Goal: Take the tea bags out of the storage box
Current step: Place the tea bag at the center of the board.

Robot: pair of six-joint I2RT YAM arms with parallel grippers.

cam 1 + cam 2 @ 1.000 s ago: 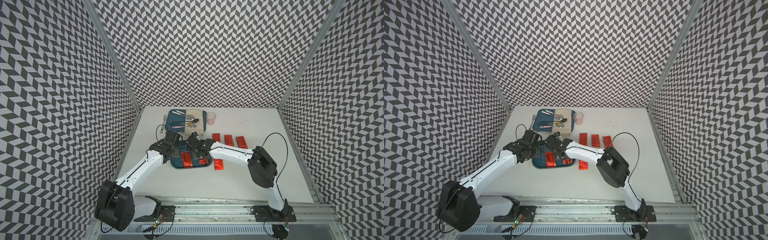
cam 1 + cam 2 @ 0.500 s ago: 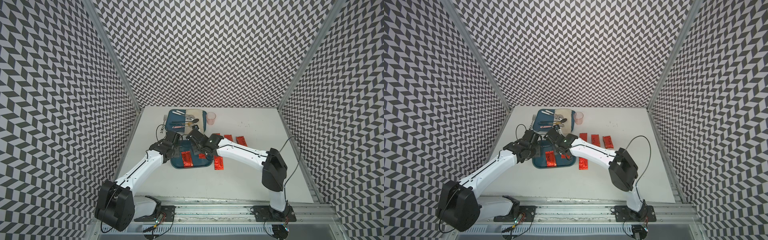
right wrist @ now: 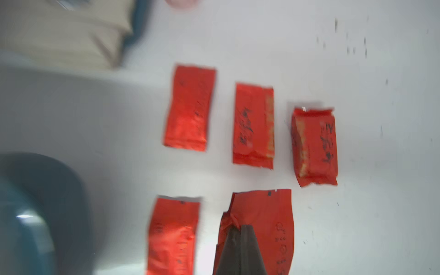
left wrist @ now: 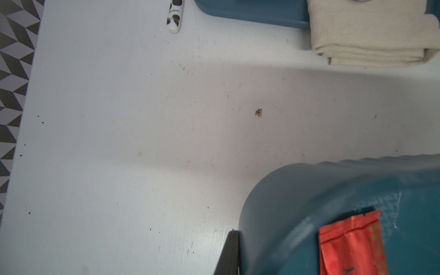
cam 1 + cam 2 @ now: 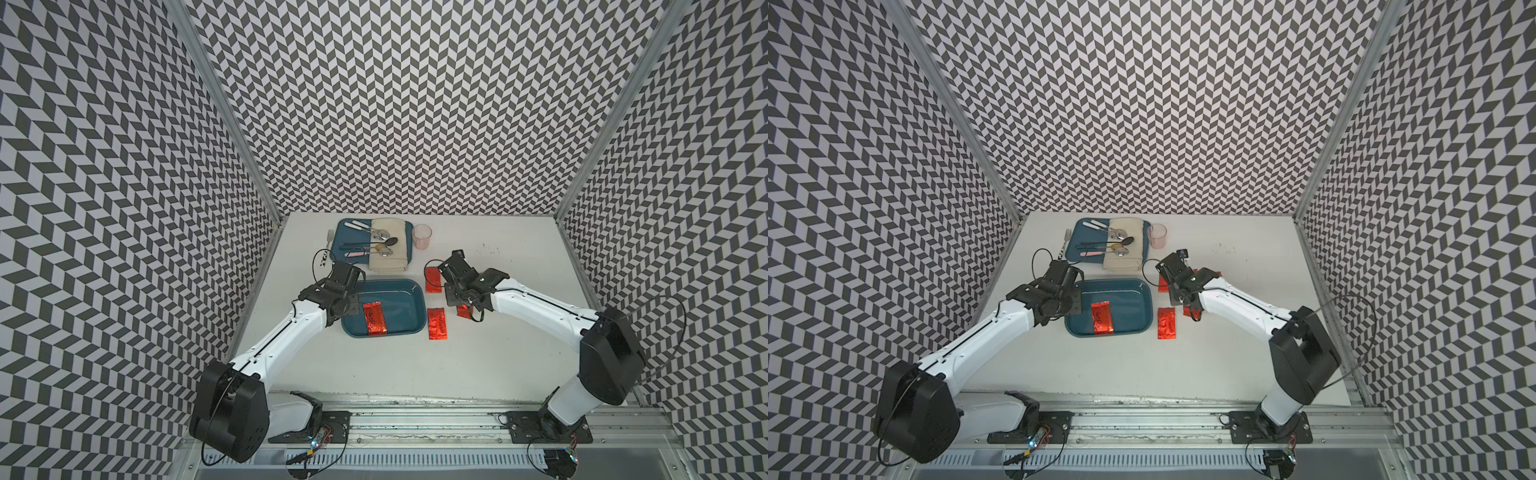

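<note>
Broadly, the white bench [image 5: 498, 365] carries everything. The storage box [image 5: 401, 305] sits left of its middle. Behind the box lies a flat blue tray [image 5: 344, 232] with cutlery and a folded beige cloth [image 5: 388, 253] that hangs over the tray's near edge.

The left gripper [image 5: 349, 307] is closed on the box's left rim. In the left wrist view only one finger [image 4: 229, 252] shows, pressed against the outer wall. The right gripper [image 3: 240, 235] hovers right of the box, and its closed jaws pinch the crumpled end of one tea bag [image 3: 269, 221]. Whether that bag touches the bench cannot be told.

A pink cup [image 5: 422, 236] stands just beside the tray's right end.

One tea bag [image 5: 375, 318] lies flat inside the box, toward its left near side.

Four more lie on the bench outside the box:
- Three form a row right of the box [image 3: 189, 107] [image 3: 253, 126] [image 3: 314, 146], near each other but apart.
- The fourth [image 5: 437, 323] is just off the box's near right corner, and the held bag is close beside it.
</note>
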